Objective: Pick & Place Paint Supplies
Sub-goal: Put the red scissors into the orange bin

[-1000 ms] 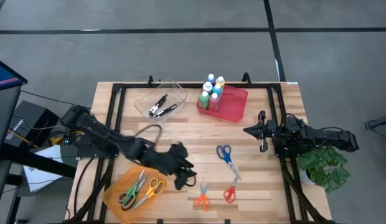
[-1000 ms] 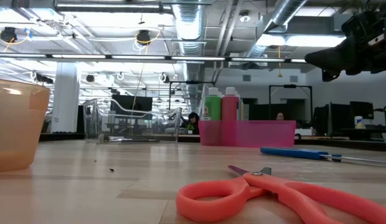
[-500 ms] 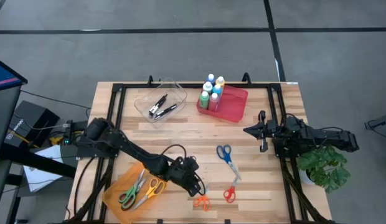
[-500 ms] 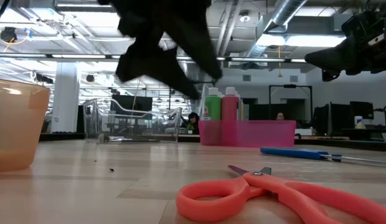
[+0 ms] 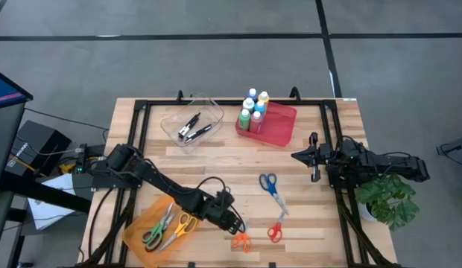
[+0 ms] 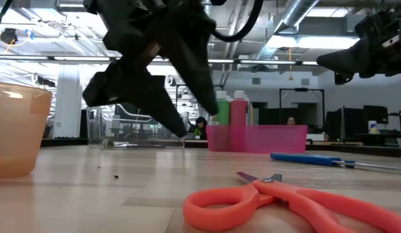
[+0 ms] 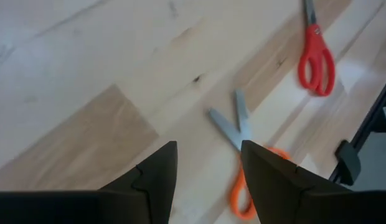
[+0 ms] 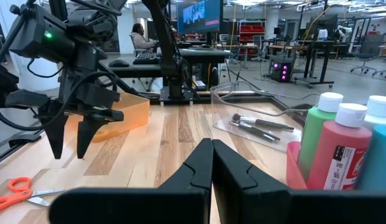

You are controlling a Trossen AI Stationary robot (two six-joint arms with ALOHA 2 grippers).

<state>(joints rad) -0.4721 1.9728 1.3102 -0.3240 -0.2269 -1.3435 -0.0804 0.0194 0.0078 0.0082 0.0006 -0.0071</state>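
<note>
Already the paint bottles (image 5: 254, 109) are standing upright, caps up, bunched in the red bin (image 5: 279, 126) at the table's far edge, just beside the clear tray (image 5: 209, 108) of brushes. The left gripper (image 5: 232, 222) is hovering empty, fingers apart, over the orange scissors (image 5: 241, 240) near the front edge, well apart from them. The right gripper (image 5: 298, 155), fingers together, is waiting nearer, with bare wood lying open between it and the bin.
</note>
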